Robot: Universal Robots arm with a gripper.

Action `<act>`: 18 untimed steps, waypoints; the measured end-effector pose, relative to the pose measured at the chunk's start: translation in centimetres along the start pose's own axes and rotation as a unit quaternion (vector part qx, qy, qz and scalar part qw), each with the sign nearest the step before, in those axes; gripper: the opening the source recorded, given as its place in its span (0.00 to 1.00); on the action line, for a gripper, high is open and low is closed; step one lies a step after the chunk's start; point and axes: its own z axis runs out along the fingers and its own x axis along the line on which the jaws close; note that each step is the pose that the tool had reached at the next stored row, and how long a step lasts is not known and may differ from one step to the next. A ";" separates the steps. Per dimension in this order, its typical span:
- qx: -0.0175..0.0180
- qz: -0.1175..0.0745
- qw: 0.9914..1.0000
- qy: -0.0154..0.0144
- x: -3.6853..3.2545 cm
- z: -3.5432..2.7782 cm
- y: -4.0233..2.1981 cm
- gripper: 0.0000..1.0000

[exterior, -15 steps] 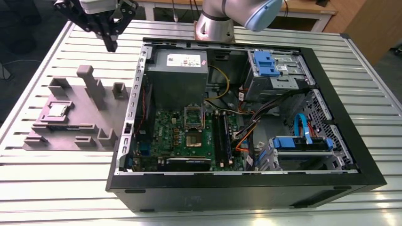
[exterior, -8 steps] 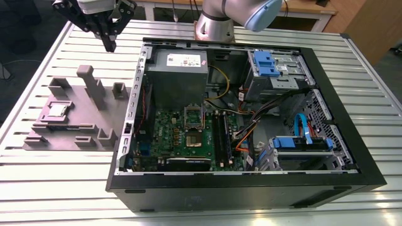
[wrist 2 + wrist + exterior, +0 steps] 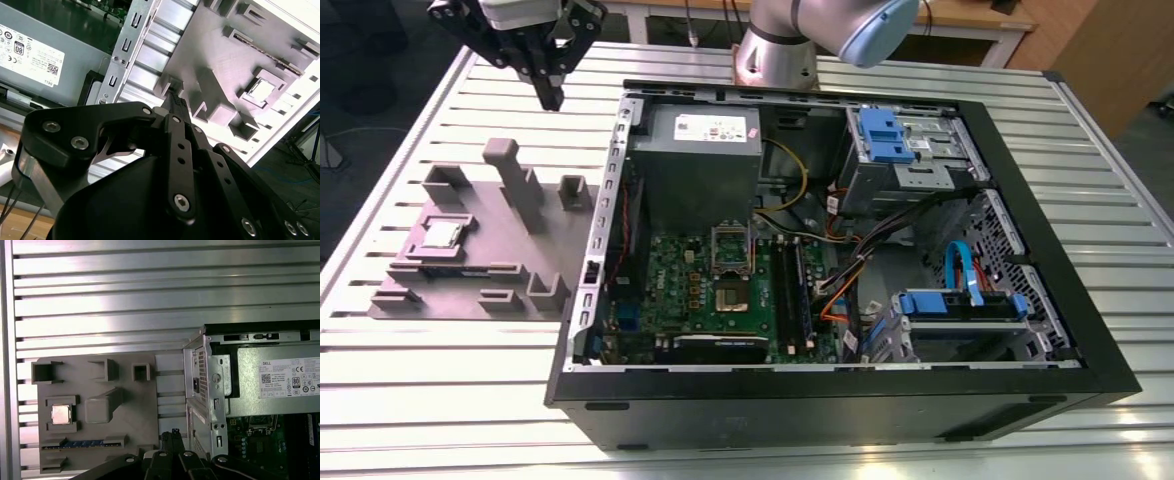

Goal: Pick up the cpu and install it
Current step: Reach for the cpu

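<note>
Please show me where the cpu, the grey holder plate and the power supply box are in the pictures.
cpu [image 3: 61, 414]: first wrist view, centre of its metal top.
grey holder plate [image 3: 140, 410]: first wrist view, bare flat base.
power supply box [image 3: 700, 175]: exterior view, plain grey part of its face.

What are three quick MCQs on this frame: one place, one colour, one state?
1. Where does the cpu lie?
A) in a recess of the grey fixture, on the exterior view's left of the case
B) in the motherboard socket
C) on top of the power supply

2. What colour are the drive latches?
A) red
B) yellow
C) blue

3. What does the gripper hold?
A) the cpu
B) nothing
C) a cable

Answers:
1 A: the chip sits in the fixture's pocket.
2 C: blue plastic shows on both drive bays.
3 B: it hangs above the table, shut and empty.
</note>
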 end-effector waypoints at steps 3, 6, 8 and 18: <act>0.000 0.000 1.000 0.000 0.19 0.00 -0.01 0.10; 0.000 0.000 1.000 0.000 0.33 0.01 -0.03 0.10; 0.000 0.000 1.000 0.000 0.46 0.02 -0.03 0.10; 0.000 0.000 1.000 0.000 0.63 0.07 -0.05 0.10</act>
